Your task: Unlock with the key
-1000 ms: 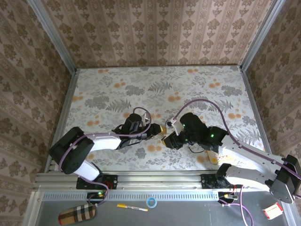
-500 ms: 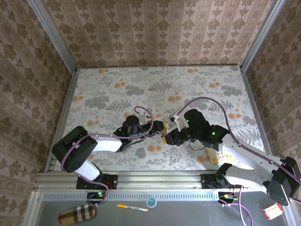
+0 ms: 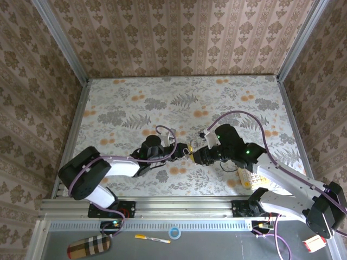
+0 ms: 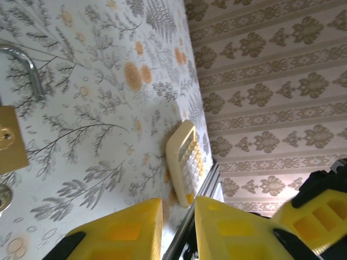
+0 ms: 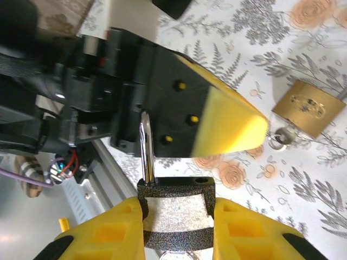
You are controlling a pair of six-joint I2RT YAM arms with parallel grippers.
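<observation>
My right gripper (image 5: 176,222) is shut on a padlock (image 5: 173,187), pinching its black speckled squarish body between both yellow fingers. The open metal shackle (image 5: 145,146) sticks straight up toward my left gripper's black body. A yellow finger (image 5: 227,127) of that left gripper hangs just above and past the held padlock. The brass padlock (image 5: 309,108) lies flat on the floral table to the right, untouched. In the left wrist view the padlock (image 4: 10,138) sits at the left edge, with its silver shackle (image 4: 24,62) above it. My left gripper (image 4: 179,208) shows a narrow gap with nothing in it. In the top view both grippers (image 3: 187,153) meet at mid-table.
A small metal ring (image 5: 277,140) lies on the table beside the padlock's lower end. A cream calculator (image 4: 185,162) rests near the front right, by the aluminium rail (image 3: 173,203). A pen, a tape roll and a plaid case lie on the shelf below the rail.
My left gripper's fingers have drawn closer together and its wrist has edged toward the right gripper. The right gripper has shifted slightly up-table, still holding the black padlock.
</observation>
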